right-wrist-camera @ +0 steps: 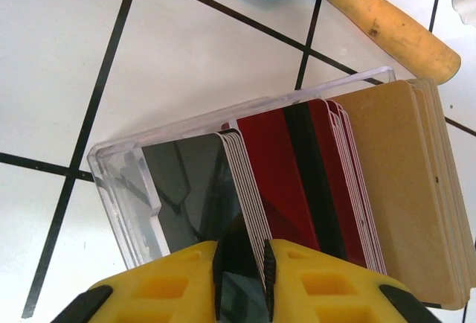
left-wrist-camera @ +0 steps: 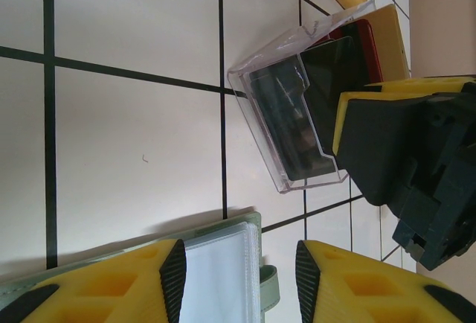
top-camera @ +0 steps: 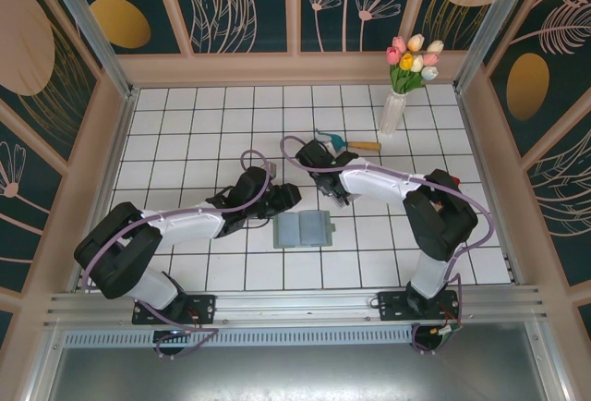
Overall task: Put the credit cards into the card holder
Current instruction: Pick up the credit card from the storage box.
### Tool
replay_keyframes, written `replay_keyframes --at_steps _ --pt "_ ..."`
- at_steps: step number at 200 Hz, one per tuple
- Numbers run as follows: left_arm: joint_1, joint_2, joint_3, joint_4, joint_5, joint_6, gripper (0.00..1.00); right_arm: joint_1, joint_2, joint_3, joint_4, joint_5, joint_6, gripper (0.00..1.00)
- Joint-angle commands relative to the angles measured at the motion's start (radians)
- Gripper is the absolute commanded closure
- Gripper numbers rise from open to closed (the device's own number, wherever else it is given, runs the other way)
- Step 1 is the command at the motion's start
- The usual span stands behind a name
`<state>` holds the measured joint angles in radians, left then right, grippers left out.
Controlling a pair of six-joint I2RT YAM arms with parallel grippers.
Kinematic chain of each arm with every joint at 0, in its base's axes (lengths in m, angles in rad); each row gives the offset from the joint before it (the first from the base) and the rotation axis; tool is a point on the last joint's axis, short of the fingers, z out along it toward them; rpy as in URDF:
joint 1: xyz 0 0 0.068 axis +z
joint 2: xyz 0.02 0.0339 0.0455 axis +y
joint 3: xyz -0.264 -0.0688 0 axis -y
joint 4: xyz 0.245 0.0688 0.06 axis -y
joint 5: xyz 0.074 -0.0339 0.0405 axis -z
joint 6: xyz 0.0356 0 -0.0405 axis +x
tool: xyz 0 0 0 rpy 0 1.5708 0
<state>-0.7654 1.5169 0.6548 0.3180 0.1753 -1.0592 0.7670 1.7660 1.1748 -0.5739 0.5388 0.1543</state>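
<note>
My right tool (right-wrist-camera: 242, 267) is closing on the top edge of a dark card (right-wrist-camera: 190, 189), frontmost of the credit cards (right-wrist-camera: 297, 181) just ahead. I expect it thin, stiff and slick, so I aim to grip it squarely. My left tool (left-wrist-camera: 239, 272), half open and empty, hangs over the card holder (left-wrist-camera: 216, 260).

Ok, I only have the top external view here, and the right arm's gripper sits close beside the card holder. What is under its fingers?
Observer: In its wrist view, the right gripper has its fingertips on either side of a dark card, which is at the front of a stack standing in a clear tray.
Operator: Is it clamped?
Observer: I cannot tell. The gap between the fingertips is narrow, with the card in it.
Operator: And the left one?
Observer: The left gripper hangs open over the card holder, whose pale inside faces up.
</note>
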Motion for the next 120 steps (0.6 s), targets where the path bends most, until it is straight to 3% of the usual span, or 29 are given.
replay_keyframes --at_steps 1,42,64,120 --pt "-0.004 0.0 0.007 0.02 -0.002 -0.001 0.54 -0.007 -0.036 0.017 -0.042 0.008 0.003 0.79" --pt "-0.005 -0.009 0.009 -0.006 -0.015 0.011 0.54 -0.005 -0.096 0.036 -0.073 -0.018 0.033 0.89" --pt "-0.005 -0.025 0.009 -0.047 -0.045 0.026 0.54 -0.006 -0.144 0.038 -0.078 -0.097 0.058 0.95" --pt "-0.003 -0.091 -0.038 -0.116 -0.108 0.037 0.53 -0.008 -0.296 -0.008 -0.023 -0.305 0.191 1.0"
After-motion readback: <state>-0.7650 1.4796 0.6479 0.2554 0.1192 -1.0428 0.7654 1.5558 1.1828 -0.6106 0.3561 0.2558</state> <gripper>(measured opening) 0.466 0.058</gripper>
